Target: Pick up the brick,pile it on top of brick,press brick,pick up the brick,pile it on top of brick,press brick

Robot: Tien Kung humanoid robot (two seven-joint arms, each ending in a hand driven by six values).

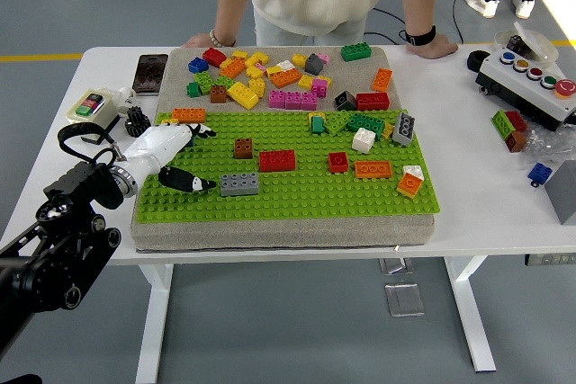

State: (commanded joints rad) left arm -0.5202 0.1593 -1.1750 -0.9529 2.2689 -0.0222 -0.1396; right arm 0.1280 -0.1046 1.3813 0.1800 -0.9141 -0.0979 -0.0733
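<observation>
Hovering over the left edge of the green baseplate (297, 188), the left hand (169, 155) looks to be at the start of a pick-up: its white palm lies low over the studs, the thumb reaching out toward the grey brick (239, 184) and the dark fingers (200, 130) spread farther back, with nothing held between them. The grey brick sits on the baseplate just right of the thumb tip, apart from it as far as can be told. The red brick (276, 160) stands a little right of and behind the grey one, and the brown brick (243, 147) is just behind it. By my reading, the next move calls for the hand to advance rightward and close around a brick, probably the grey one, before lifting it onto another. Which brick is meant as the base cannot be settled from this view. The hand hides the left strip of the baseplate beneath it, and the right arm is out of sight. A person stands beyond the far side of the baseplate, both hands resting on the table (468, 195).
</observation>
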